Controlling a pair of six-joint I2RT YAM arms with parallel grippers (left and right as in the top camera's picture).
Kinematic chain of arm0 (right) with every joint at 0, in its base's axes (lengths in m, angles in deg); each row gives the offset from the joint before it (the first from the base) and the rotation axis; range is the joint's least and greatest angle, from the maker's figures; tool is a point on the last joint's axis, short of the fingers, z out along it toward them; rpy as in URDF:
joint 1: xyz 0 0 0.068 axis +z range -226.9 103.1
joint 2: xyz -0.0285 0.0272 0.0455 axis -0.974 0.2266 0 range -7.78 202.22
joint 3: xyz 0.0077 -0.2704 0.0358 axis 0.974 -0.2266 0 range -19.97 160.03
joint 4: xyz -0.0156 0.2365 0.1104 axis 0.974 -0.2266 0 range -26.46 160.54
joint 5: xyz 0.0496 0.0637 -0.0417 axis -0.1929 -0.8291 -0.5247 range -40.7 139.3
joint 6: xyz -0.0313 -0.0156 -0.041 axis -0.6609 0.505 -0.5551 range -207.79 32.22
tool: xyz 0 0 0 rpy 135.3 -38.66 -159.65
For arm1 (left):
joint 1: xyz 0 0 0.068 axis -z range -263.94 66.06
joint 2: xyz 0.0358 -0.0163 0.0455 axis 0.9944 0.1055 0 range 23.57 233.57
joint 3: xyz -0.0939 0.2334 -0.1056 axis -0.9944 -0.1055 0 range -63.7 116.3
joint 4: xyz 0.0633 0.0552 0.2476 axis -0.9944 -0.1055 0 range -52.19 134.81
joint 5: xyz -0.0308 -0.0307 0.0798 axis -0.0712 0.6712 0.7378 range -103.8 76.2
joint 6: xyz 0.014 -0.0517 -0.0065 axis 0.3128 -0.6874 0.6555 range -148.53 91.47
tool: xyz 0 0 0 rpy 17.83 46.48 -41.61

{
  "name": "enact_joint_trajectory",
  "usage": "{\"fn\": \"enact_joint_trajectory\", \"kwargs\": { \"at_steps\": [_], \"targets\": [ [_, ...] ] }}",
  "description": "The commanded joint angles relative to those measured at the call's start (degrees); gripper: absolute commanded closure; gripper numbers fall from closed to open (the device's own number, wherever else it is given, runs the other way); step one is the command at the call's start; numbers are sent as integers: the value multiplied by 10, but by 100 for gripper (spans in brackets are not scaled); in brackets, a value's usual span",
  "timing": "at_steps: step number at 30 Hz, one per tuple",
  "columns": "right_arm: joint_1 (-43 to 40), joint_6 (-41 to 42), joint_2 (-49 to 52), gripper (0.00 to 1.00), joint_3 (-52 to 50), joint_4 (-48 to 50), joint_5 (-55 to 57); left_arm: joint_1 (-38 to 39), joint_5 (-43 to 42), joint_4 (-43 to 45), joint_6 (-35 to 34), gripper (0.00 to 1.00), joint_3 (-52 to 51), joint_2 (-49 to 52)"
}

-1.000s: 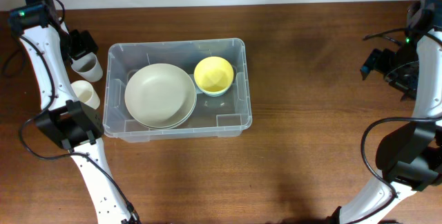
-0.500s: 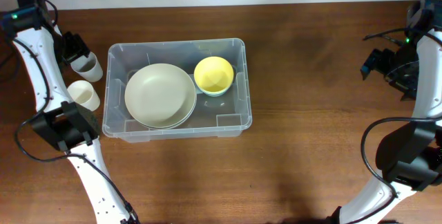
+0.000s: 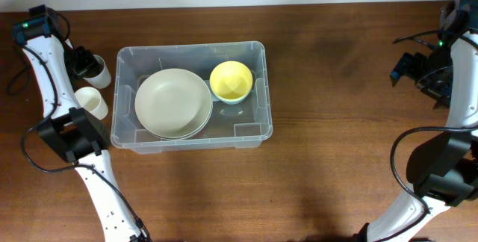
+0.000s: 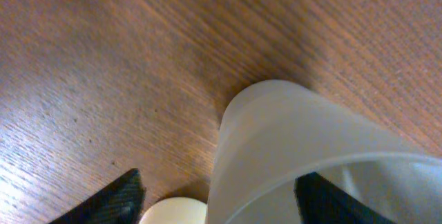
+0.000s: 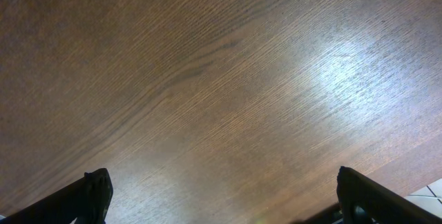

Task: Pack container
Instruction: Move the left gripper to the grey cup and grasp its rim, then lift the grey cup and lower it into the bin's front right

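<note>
Overhead: the clear container [image 3: 190,139] sits left of centre on the wooden table [image 3: 336,160], holding a pale bowl [image 3: 172,102] and a yellow bowl [image 3: 231,81]. Left wrist: my left gripper [image 4: 224,196] straddles a translucent cup [image 4: 290,141], jaws parted, not clamping. Right wrist: my right gripper [image 5: 228,189] gapes wide above the tabletop.

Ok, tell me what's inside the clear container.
The container holds a large pale dish on its left side, apparently stacked on a second one, and a yellow bowl at its far right. Whatever lies beneath the dishes is covered.
</note>
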Motion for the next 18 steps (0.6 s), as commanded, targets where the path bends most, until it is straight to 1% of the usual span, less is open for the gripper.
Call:
{"fn": "enact_joint_trajectory", "kwargs": {
  "at_steps": [1, 2, 3, 5, 8, 9, 14, 18],
  "targets": [
    [-2, -2, -6, 1, 0, 0, 3, -6, 2, 7, -3, 47, 5, -3],
    [-2, -2, -6, 1, 0, 0, 3, -6, 2, 8, -3, 54, 5, -3],
    [-2, -2, -6, 1, 0, 0, 3, -8, 2, 9, -3, 64, 5, -3],
    [-2, -2, -6, 1, 0, 0, 3, -11, 2, 12, -3, 78, 5, -3],
    [-2, -2, -6, 1, 0, 0, 3, -19, 2, 12, -3, 92, 5, -4],
    [-2, -2, -6, 1, 0, 0, 3, -23, 2, 12, -3, 99, 5, -7],
    [-2, -2, -6, 1, 0, 0, 3, -36, 1, 21, -3, 99, 17, -33],
    [-2, -2, -6, 1, 0, 0, 3, -40, -7, 35, -2, 99, 45, -76]
  ]
}}
